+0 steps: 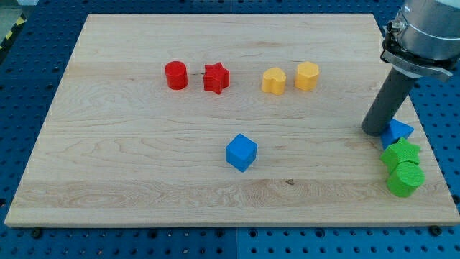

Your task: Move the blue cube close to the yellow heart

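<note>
Rod and arm enter from the frame's upper right, the dark rod slanting down and leftward so that my tip (375,130) rests on the tabletop (129,180) at the right edge, just beside a small blue block (397,132). No gripper is fitted, so nothing is grasped. Below that block sit a green star (401,153) and a green cylinder (405,178). Well apart, the blue cube (241,152) lies at lower centre. The yellow heart (273,80) sits at upper centre beside a yellow hexagonal block (307,75), with a red star (215,78) and red cylinder (176,75) further left.

Bright even light, sharp pic.
</note>
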{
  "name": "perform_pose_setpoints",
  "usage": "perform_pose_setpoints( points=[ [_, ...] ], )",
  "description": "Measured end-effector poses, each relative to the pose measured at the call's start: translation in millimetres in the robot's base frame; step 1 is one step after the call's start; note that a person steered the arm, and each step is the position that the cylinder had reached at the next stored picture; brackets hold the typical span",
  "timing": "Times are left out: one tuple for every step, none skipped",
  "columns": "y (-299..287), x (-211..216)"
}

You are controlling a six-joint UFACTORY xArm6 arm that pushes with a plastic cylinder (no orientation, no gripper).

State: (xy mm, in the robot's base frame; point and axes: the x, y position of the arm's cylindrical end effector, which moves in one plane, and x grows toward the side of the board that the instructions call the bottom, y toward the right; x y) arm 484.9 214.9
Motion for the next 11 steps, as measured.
perform_pose_setpoints(
  points=[
    [0,0],
    [-39,0],
    [-141,0],
    [-228,-4],
    [-297,0],
    [-292,67],
    [-240,70],
    [-205,59],
    [-184,58],
    [-167,46],
    [-167,26]
  ],
)
